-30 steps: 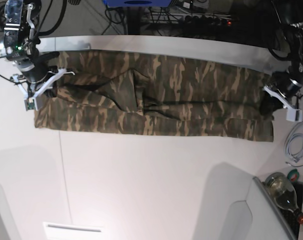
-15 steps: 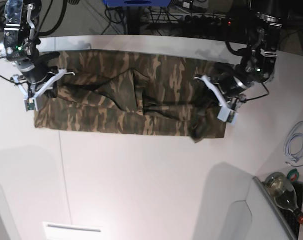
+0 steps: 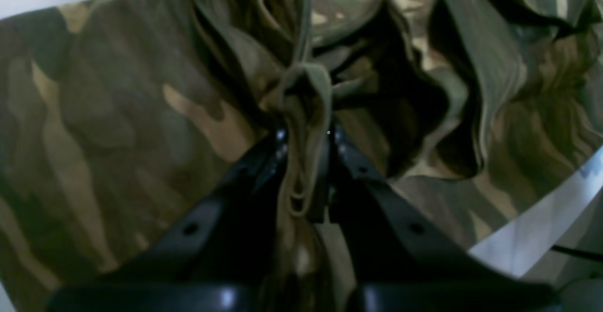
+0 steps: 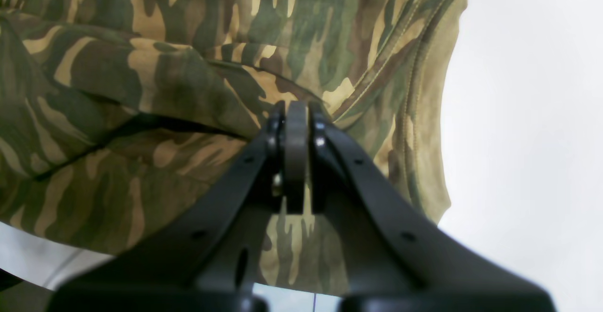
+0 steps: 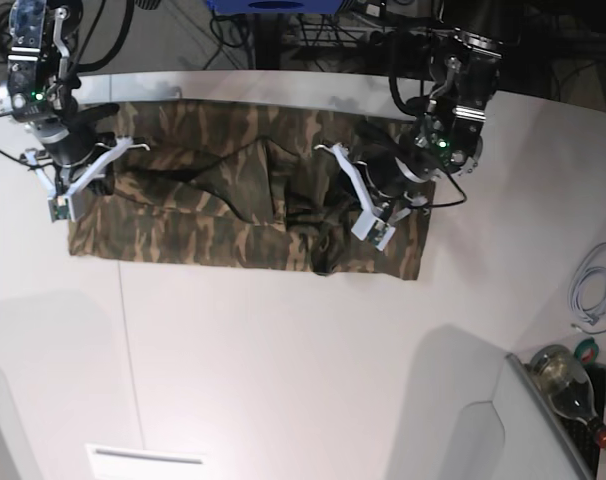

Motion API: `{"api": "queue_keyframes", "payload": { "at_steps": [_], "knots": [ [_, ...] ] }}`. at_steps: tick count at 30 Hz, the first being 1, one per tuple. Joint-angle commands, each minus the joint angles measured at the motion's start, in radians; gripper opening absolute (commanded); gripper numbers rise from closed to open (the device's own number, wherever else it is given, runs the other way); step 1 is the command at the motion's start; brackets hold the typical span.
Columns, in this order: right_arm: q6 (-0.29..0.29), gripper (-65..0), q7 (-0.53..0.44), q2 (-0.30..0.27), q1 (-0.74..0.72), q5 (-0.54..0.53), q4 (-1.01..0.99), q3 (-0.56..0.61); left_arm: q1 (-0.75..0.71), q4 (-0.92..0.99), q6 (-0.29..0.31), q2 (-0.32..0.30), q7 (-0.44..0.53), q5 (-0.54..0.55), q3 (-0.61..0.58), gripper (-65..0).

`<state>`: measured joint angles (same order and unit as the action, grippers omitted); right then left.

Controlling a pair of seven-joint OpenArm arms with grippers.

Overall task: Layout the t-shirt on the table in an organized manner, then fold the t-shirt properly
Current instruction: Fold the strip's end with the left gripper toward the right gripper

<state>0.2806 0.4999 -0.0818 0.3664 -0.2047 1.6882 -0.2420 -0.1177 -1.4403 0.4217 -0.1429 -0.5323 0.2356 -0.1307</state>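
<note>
The camouflage t-shirt [image 5: 233, 190] lies as a long folded band across the far half of the white surface [image 5: 283, 360], one end already doubled inward.

Your left pincer [image 5: 368, 205] is clamped on a bunched fold of the shirt; the wrist view shows cloth gathered between the closed jaws [image 3: 304, 133]. It hangs over the middle of the band with the carried end trailing beneath, so you appear to be bringing that end across for a crosswise fold.

Your right pincer [image 5: 78, 180] sits at the opposite end, jaws together on the fabric by the stitched hem [image 4: 294, 128]. Judged purpose: it anchors that end so the band does not slide while the other arm drags cloth over it.

The carried layer looks rumpled rather than flat; expect wrinkles unless it is laid down with tension.

Containers: none belong to the task. A bottle [image 5: 568, 385] lies at the near corner, contents not discernible, beside a coiled cable [image 5: 593, 290].
</note>
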Motion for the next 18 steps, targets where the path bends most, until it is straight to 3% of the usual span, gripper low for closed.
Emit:
{"api": "queue_keyframes", "payload": {
  "at_steps": [1, 18],
  "knots": [
    [0.003, -63.5, -0.02, -0.006, -0.004, -0.008, 0.02, -0.004, 0.011, -0.015, 0.007, 0.01, 0.022, 0.006, 0.001, -65.0],
    [0.003, -63.5, -0.02, -0.006, -0.007, -0.008, 0.019, -0.004, 0.045, 0.02, 0.007, 0.042, 0.021, 0.005, -0.002, -65.0]
  ]
}}
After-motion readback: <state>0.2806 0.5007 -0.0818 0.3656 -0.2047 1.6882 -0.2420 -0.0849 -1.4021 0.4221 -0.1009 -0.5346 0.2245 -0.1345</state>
